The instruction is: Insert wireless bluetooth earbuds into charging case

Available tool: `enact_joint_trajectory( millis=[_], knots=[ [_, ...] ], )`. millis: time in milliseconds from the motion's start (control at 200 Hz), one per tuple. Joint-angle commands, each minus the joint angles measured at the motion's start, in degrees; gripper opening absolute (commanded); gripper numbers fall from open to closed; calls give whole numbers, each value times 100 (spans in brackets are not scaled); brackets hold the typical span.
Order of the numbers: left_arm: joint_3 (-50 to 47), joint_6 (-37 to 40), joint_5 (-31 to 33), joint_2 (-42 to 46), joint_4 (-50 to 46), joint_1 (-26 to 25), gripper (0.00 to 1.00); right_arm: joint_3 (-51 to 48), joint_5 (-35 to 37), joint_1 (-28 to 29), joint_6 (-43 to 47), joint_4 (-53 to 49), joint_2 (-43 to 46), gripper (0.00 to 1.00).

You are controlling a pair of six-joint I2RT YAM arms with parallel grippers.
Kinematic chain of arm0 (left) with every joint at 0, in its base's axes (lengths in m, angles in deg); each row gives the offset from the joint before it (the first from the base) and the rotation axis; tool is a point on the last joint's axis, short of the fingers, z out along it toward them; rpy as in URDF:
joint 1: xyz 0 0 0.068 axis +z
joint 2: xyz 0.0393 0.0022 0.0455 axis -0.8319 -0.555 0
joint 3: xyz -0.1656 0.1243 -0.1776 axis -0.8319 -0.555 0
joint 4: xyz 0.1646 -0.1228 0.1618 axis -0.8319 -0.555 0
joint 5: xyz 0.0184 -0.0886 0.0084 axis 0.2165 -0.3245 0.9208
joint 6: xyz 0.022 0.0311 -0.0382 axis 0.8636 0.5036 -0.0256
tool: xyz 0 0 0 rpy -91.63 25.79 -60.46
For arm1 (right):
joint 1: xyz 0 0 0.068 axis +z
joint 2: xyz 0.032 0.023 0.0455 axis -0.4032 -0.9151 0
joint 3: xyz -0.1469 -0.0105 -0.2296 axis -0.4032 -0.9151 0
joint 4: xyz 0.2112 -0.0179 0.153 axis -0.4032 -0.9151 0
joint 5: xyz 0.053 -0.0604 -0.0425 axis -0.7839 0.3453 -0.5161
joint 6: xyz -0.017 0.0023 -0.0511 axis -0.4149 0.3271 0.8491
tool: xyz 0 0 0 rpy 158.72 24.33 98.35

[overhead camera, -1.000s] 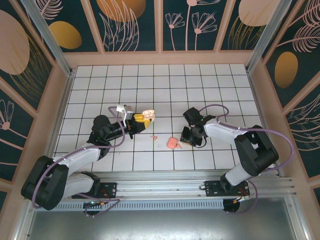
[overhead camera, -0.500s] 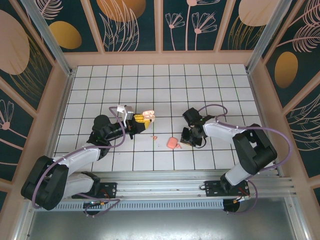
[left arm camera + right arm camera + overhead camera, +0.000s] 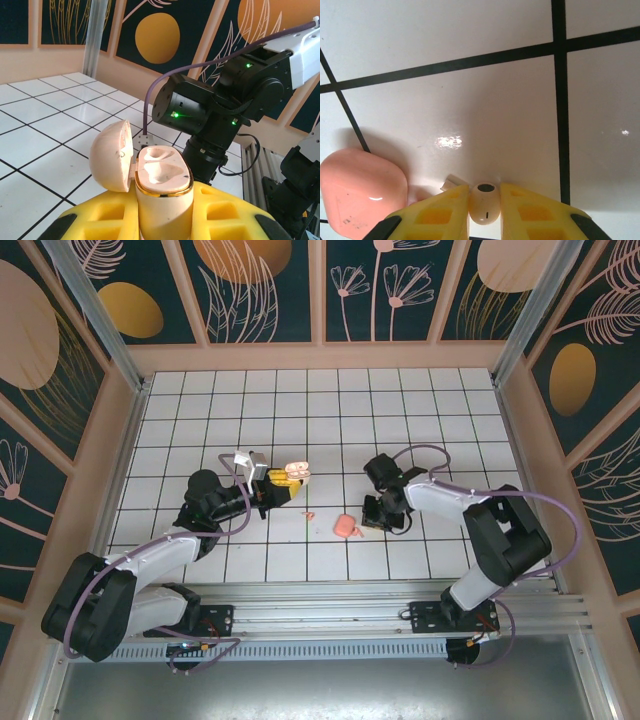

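Note:
My left gripper (image 3: 162, 212) is shut on the peach-cream charging case (image 3: 164, 192) and holds it upright between yellow fingers (image 3: 97, 217). The case's lid (image 3: 111, 156) is swung open to the left and both sockets are empty. From above, the case (image 3: 296, 472) sits at the tip of the left gripper (image 3: 277, 487), left of centre. My right gripper (image 3: 485, 191) is down at the tiled floor, shut on one pale earbud (image 3: 485, 204). A small pale piece (image 3: 451, 182) pokes out beside its left finger; I cannot tell what it is. Seen from above, the right gripper (image 3: 378, 517) is right of centre.
A rounded pink object (image 3: 347, 527) lies on the tiles just left of the right gripper, also seen as the pink object (image 3: 362, 192). A tiny red-orange speck (image 3: 309, 513) lies between the arms. The right arm's wrist (image 3: 210, 107) stands close beyond the case.
The right gripper's fingers have closed onto the earbud, and that arm has shifted slightly left. The left arm and the case have stayed still.

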Motion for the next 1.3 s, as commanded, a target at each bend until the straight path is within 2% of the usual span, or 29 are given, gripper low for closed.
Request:
enact_joint_trajectory(
  millis=[0, 781, 1021, 1296],
  knots=[
    [129, 125, -43, 123, 17, -17, 13, 260, 216, 38, 485, -502, -152, 20],
    [156, 160, -92, 320, -191, -17, 12, 1667, 692, 33, 4110, -1735, -810, 21],
    [184, 198, -92, 365, -291, -17, 12, 1902, 866, 28, 4938, -1939, -1056, 21],
    [224, 215, -117, 338, -336, -17, 12, 2077, 972, 46, 5482, -1927, -1272, 22]
  ],
)
